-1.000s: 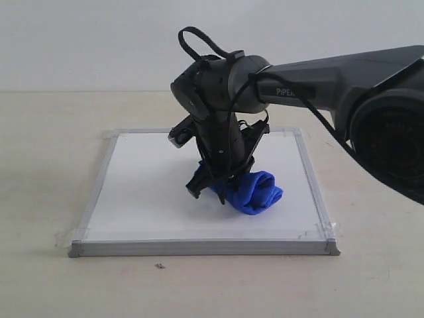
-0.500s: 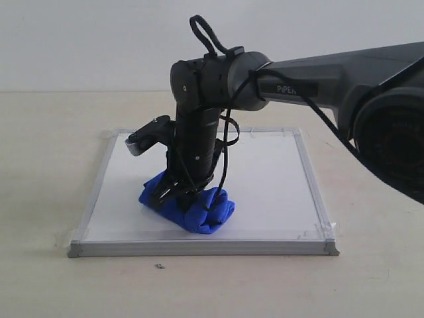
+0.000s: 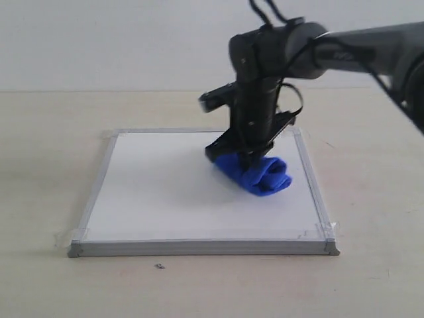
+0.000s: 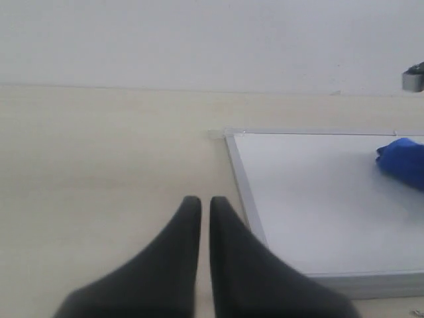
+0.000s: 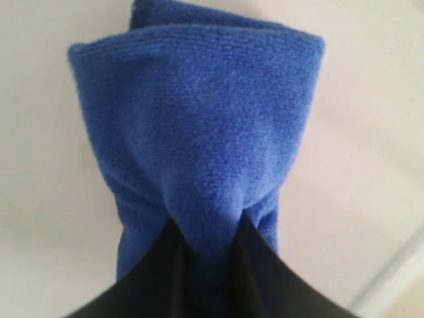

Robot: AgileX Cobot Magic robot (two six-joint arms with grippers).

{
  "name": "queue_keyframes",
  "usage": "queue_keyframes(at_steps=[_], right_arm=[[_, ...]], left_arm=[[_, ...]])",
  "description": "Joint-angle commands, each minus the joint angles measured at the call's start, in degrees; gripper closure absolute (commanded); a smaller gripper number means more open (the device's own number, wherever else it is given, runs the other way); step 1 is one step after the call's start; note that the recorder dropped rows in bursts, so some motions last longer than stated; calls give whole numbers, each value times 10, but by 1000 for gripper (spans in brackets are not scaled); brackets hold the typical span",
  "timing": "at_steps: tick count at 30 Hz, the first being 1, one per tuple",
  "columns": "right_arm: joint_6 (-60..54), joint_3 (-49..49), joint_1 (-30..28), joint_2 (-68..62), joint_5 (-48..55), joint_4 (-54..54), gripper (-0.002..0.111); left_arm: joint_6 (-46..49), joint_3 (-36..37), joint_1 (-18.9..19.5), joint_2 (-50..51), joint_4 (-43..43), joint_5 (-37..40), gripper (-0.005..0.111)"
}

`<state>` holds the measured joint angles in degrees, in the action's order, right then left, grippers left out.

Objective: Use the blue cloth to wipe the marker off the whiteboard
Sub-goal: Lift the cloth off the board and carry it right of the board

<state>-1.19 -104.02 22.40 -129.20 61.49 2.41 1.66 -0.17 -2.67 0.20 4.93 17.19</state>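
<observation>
The whiteboard (image 3: pixel 159 192) lies flat on the tan table, and no red marker line shows on its white face in any view. My right gripper (image 3: pixel 242 156) points down over the board's right part, shut on the blue cloth (image 3: pixel 260 173), whose bundle rests on the board. In the right wrist view the blue cloth (image 5: pixel 199 126) is pinched between the dark fingers of the right gripper (image 5: pixel 205 228) over the whiteboard (image 5: pixel 358 132). My left gripper (image 4: pixel 201 202) is shut and empty, over bare table beside the whiteboard (image 4: pixel 311 199), far from the blue cloth (image 4: pixel 404 162).
The board's grey frame (image 3: pixel 199 248) has clear tape bits at the front corners (image 3: pixel 319 232). A small dark speck (image 3: pixel 159 266) lies on the table in front of the board. A white wall stands behind the table.
The right gripper swept the cloth from the board's middle to the front left, then across to the right part, further back. The arm now stands more upright.
</observation>
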Motion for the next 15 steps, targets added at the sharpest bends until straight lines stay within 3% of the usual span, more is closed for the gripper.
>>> queue_keyframes(at_steps=[1,7,15], right_arm=[[19,1,-56,83,25,14,108],[69,30,-141,159,31,16,108],[81,192,-228,207,-22,4,108]], left_arm=[[1,2,2,-2,-1,-4,102],[1,2,2,-2,-1,-4,102],[1,2,2,-2,-1,-4,102]])
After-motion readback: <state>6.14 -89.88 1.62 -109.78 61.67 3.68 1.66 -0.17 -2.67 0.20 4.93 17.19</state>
